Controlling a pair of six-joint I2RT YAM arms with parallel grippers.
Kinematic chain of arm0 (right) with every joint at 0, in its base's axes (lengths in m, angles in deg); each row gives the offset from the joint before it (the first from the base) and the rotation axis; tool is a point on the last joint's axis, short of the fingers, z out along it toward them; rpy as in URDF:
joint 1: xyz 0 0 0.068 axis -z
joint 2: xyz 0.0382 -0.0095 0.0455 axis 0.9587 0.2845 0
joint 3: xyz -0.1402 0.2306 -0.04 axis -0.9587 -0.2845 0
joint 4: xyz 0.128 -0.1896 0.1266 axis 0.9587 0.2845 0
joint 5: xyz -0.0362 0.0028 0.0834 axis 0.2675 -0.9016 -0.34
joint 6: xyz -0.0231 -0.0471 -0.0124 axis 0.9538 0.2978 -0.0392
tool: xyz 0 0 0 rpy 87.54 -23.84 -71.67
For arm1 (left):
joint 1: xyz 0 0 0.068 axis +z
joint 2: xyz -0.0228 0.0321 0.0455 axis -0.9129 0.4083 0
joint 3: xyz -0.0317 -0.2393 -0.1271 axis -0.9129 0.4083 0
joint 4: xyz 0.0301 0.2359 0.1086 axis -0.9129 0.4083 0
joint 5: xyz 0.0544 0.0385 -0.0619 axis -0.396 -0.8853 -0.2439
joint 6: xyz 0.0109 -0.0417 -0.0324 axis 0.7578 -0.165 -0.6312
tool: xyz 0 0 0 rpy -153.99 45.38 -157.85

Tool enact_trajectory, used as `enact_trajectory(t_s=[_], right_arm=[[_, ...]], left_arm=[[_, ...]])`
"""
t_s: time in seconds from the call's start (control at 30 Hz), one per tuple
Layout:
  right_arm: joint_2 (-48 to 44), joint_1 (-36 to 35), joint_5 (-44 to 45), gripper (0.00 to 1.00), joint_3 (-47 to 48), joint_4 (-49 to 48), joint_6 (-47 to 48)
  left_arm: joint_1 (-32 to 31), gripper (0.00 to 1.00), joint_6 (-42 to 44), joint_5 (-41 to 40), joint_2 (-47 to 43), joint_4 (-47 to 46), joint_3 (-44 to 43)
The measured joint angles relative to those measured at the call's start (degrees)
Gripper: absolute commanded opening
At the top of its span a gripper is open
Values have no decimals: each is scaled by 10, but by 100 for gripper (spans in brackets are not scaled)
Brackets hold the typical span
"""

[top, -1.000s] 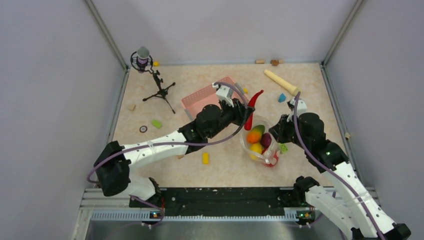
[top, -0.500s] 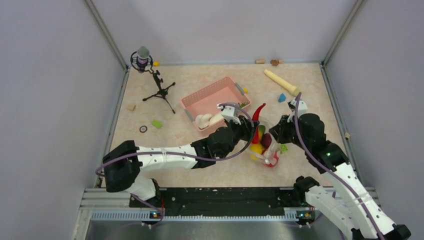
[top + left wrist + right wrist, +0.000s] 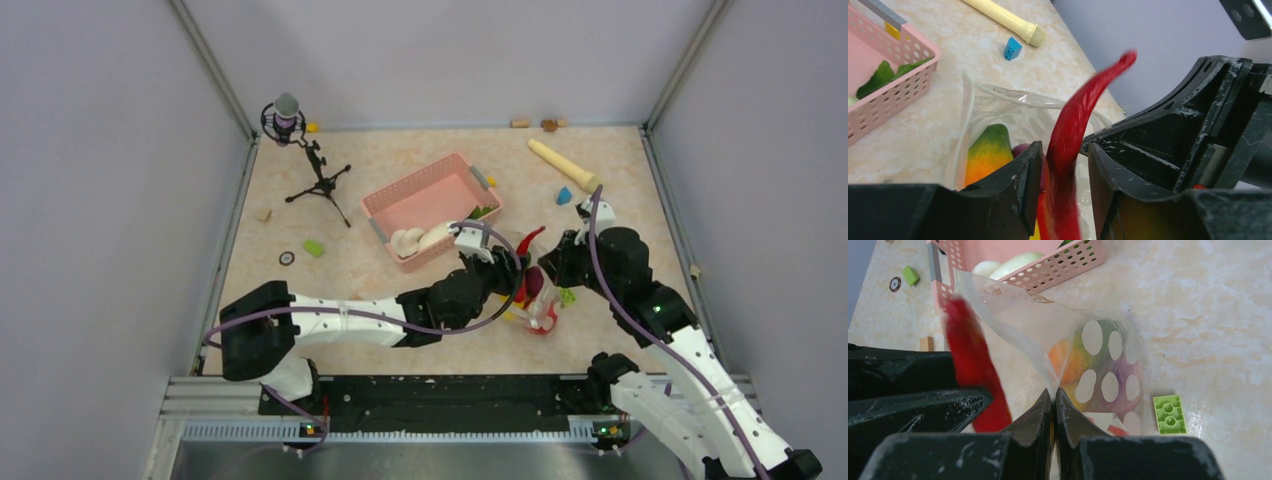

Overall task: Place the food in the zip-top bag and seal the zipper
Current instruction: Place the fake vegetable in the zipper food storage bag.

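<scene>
The zip-top bag (image 3: 533,300) lies right of centre, clear with pale dots (image 3: 1108,365). An orange-green mango (image 3: 985,155), a purple onion (image 3: 1020,149) and other food show through it. My right gripper (image 3: 1054,395) is shut on the bag's mouth edge and holds it up. My left gripper (image 3: 1063,150) hangs open over the mouth. The red chili (image 3: 1083,120) stands blurred between its jaws with a gap on each side, tip up (image 3: 530,240). The zipper strip itself is hard to make out. White pieces (image 3: 420,240) lie in the pink basket (image 3: 420,190).
A microphone tripod (image 3: 300,150) stands far left. A cream rolling pin (image 3: 565,165) and a blue block (image 3: 564,195) lie behind the bag. A green brick (image 3: 1169,414) sits right beside the bag. A green block (image 3: 314,247) lies left of the basket.
My left arm swung from beside the basket to the bag's mouth with the chili. Its jaws have widened and the chili now sits lower, blurred. The right gripper has not moved.
</scene>
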Motion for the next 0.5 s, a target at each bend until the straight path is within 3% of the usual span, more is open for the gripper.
enact_trajectory(t_s=[0.3,0.5], right_arm=[[0,0,0,5,-3,0,0],[-1,0,0,5,-3,0,0]], left_arm=[[-17,66,-2,8,0,0,0],[-18,83,9,11,-9,17,0]])
